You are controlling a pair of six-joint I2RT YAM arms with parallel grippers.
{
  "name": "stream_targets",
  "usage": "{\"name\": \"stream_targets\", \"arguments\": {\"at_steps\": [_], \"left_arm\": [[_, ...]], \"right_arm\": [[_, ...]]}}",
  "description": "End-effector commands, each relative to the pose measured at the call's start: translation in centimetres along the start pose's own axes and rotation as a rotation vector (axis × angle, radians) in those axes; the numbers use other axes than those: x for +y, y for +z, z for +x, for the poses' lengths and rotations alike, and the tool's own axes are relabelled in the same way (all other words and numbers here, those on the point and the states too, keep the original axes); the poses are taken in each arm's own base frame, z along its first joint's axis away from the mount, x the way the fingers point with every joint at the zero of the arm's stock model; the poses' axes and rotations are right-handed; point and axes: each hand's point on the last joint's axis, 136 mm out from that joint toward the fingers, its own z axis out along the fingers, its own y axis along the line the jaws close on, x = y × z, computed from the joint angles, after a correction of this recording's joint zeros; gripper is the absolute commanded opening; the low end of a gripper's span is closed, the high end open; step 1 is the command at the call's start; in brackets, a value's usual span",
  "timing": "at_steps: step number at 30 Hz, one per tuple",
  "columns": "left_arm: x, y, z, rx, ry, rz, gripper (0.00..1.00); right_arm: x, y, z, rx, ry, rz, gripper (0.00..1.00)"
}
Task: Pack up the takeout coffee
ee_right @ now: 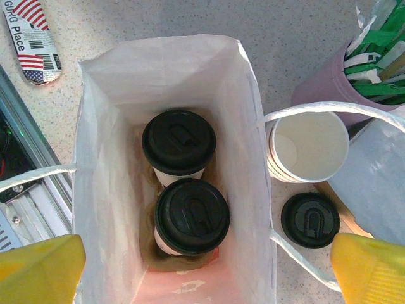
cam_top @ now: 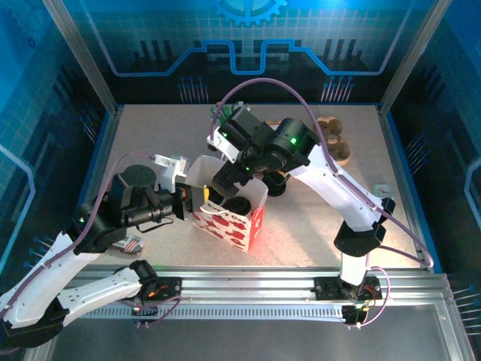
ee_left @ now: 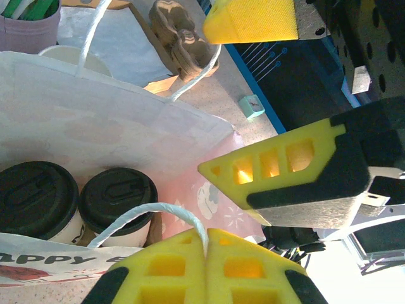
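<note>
Two takeout coffee cups with black lids [ee_right: 179, 140] [ee_right: 192, 215] stand side by side in a brown carrier at the bottom of the white-and-pink gift bag [ee_right: 104, 190]. In the left wrist view both cups [ee_left: 36, 196] [ee_left: 118, 199] sit low in the bag [ee_left: 95, 120]. My left gripper [ee_left: 207, 239] is shut on the bag's near white string handle [ee_left: 145, 215], at the bag's left rim [cam_top: 197, 201]. Directly over the bag's mouth hangs my right gripper [ee_right: 205, 272], open, with its yellow fingers [ee_right: 44, 269] spread wide and nothing between them.
Behind the bag stand a stack of nested white cups [ee_right: 308, 147] and a pink cup of green-white sticks [ee_right: 354, 69]; a loose black lid lies right of the bag. A flag-print packet [ee_right: 31, 38] lies near the front rail. A brown pulp cup carrier sits at the back right.
</note>
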Motion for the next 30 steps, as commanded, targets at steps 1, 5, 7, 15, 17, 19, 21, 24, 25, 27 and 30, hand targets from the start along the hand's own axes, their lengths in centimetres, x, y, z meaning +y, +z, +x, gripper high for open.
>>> {"name": "stream_targets", "arguments": {"at_steps": [1,5,7,15,17,19,21,24,25,27,30], "left_arm": [[0.1,-0.2,0.0,-0.01,0.004,-0.002,0.0],[0.0,-0.3,-0.1,-0.014,0.004,-0.002,0.05],[0.0,-0.4,-0.1,-0.016,0.003,-0.001,0.09],[-0.2,-0.8,-0.7,-0.032,0.016,-0.007,0.24],[-0.2,-1.0,-0.8,-0.036,0.019,-0.01,0.26],[-0.2,-1.0,-0.9,-0.039,0.021,-0.013,0.3],[-0.3,-1.0,-1.0,-0.039,0.025,-0.014,0.34],[-0.3,-1.1,-1.2,-0.043,0.027,-0.014,0.4],[-0.4,-1.1,-1.2,-0.043,0.027,-0.015,0.42],[-0.4,-1.3,-1.4,-0.047,0.029,-0.015,0.44],[-0.6,-1.5,-1.7,-0.057,0.035,-0.017,0.45]], "right_arm": [[-0.4,-2.1,0.1,-0.035,0.002,0.006,1.0],[-0.8,-2.6,0.1,-0.051,0.011,0.02,1.0],[-1.1,-2.8,0.1,-0.062,0.022,0.025,1.0],[-2.5,-3.9,0.3,-0.1,0.063,0.052,1.0],[-2.8,-4.2,0.3,-0.111,0.071,0.058,1.0],[-3.1,-4.4,0.5,-0.116,0.082,0.064,1.0],[-3.4,-4.5,0.4,-0.124,0.091,0.072,1.0],[-3.8,-4.8,0.5,-0.135,0.104,0.077,1.0],[-4.0,-4.9,0.5,-0.14,0.109,0.081,1.0],[-4.3,-5.2,0.5,-0.154,0.119,0.089,1.0],[-4.7,-5.7,0.4,-0.174,0.132,0.097,1.0]]}}
